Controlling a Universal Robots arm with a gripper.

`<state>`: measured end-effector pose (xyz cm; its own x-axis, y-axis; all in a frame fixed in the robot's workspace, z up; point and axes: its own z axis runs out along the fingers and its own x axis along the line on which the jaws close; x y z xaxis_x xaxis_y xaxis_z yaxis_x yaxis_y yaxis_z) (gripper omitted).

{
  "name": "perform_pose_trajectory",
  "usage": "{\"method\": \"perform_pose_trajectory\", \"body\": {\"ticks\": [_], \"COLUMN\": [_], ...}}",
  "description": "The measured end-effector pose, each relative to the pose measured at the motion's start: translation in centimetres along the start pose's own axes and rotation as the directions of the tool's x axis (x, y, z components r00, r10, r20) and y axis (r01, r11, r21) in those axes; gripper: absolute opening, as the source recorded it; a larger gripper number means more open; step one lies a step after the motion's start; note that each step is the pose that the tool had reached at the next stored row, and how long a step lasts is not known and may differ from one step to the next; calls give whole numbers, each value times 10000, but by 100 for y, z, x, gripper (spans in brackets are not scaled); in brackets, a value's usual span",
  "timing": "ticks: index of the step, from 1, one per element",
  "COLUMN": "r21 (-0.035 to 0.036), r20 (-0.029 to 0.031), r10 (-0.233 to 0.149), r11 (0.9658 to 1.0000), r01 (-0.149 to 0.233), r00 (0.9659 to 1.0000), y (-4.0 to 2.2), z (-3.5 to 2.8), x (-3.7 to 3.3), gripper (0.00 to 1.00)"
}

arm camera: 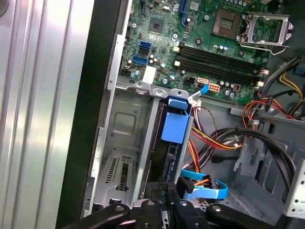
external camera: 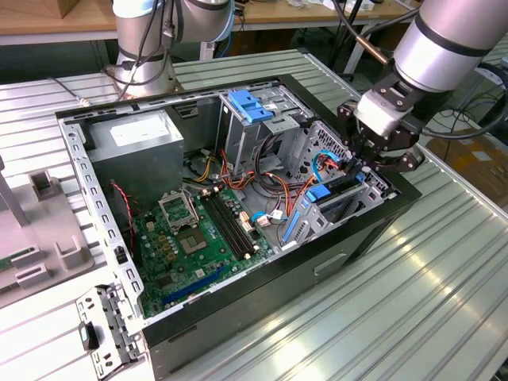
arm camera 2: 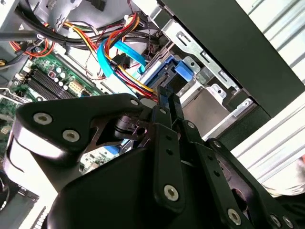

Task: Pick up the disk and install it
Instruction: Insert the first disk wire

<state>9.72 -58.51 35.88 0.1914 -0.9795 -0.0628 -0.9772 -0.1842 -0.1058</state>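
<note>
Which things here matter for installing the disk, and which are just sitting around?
Part of the job:
the disk, standing on edge in the drive bay
the gripper, at the disk's end

Just lying about:
motherboard
power supply
pale-blue clip
loose metal bracket outside the case

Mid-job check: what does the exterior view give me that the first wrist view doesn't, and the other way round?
Exterior view alone: the arm reaching over the open computer case, the grey metal box at the far end, the pale-blue clip on the drive cage, and the ribbed table around the case.

First wrist view alone: a look straight down the empty metal bay beside the disk.

Both: the disk standing on edge in its bay, the gripper at its end, the motherboard, and orange and blue cables.
</note>
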Motion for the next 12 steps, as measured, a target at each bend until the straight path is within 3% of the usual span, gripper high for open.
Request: {"method": "perform_pose_trajectory", "body": {"ticks": [5, 12], "r21": [34, 76], "r20": [-55, -114], "r10": [517, 1102], "r11": [9987, 9939], "r01": [-517, -1101], "r00": [9986, 9938], "y": [3, 7], "z": [6, 15], "x": [-2, -4], "gripper": [17, 17]}}
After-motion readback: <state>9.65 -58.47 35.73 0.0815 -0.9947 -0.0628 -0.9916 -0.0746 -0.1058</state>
